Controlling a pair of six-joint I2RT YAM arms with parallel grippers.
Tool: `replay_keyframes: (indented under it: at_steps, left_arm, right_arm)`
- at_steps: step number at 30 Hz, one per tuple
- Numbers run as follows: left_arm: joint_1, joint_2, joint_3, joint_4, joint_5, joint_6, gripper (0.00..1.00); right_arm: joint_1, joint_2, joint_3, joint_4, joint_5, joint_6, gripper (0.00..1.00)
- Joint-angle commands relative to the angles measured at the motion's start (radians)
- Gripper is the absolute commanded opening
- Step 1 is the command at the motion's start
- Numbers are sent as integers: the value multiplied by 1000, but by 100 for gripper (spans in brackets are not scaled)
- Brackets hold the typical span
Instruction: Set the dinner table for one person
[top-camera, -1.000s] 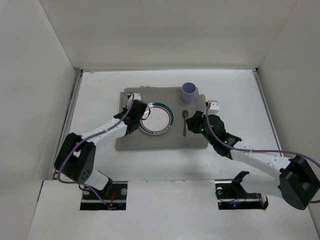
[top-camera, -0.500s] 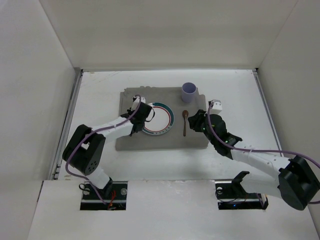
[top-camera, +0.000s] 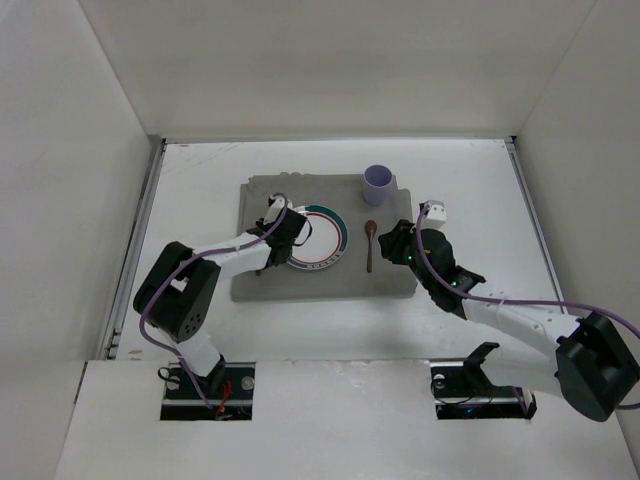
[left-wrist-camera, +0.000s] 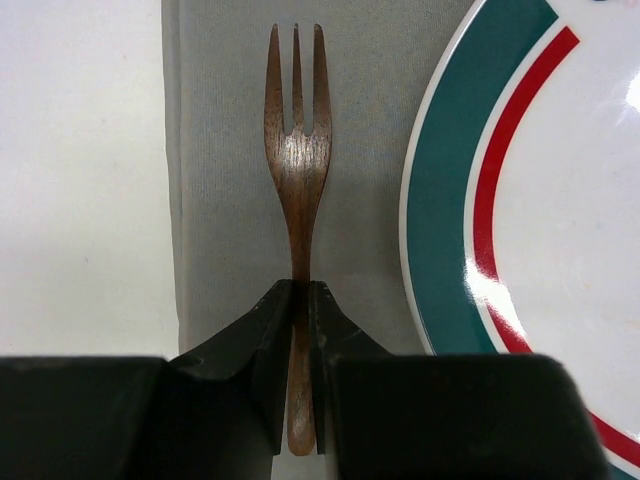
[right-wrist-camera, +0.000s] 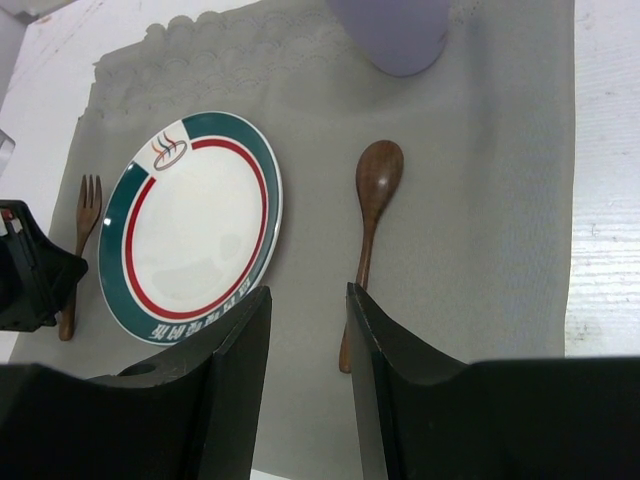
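White table (top-camera: 200, 180) spans the whole scene, with a mat (top-camera: 330, 285) at its centre. Fork placing looks to be the step in hand. The left gripper (left-wrist-camera: 300, 300) pinches the fork (left-wrist-camera: 297, 160) by its handle, at the plate's (top-camera: 322, 238) nine o'clock. The next move likely calls for parting those fingers and lifting clear without nudging the fork. The right gripper (right-wrist-camera: 308, 310) hovers half spread and holds nothing, above the spoon (right-wrist-camera: 375, 190) at three o'clock. Count: one plate, one fork, one spoon, one mat, and one cup (top-camera: 378, 183) at one o'clock.

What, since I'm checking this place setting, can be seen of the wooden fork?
The wooden fork is dark brown with visible grain, three tines and a slim handle. It lies flat on the grey placemat, left of the plate without touching it, tines pointing toward the far side. The left end effector is closed on its handle.
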Motion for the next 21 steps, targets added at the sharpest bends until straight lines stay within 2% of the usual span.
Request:
replay_keyframes:
  at_steps: [1, 3, 9, 13, 16, 21]
  left_arm:
    - [9, -5, 5, 15, -12, 20, 9]
    - [9, -2, 2, 15, -9, 19, 11]
    - [6, -75, -15, 22, -8, 3, 28]
    - [8, -144, -22, 21, -25, -20, 33]
    - [4, -236, -41, 16, -46, -52, 35]
    - [14, -481, -111, 36, -46, -159, 37]
  right_arm:
    - [-6, -7, 3, 55, 12, 9, 42]
    - [-11, -8, 1, 55, 10, 9, 42]
    - [-9, -1, 6, 50, 10, 9, 42]
    - [-14, -24, -2, 50, 13, 9, 43]
    - [-21, -37, -8, 49, 14, 9, 43]
    - [-29, -60, -23, 56, 32, 20, 43]
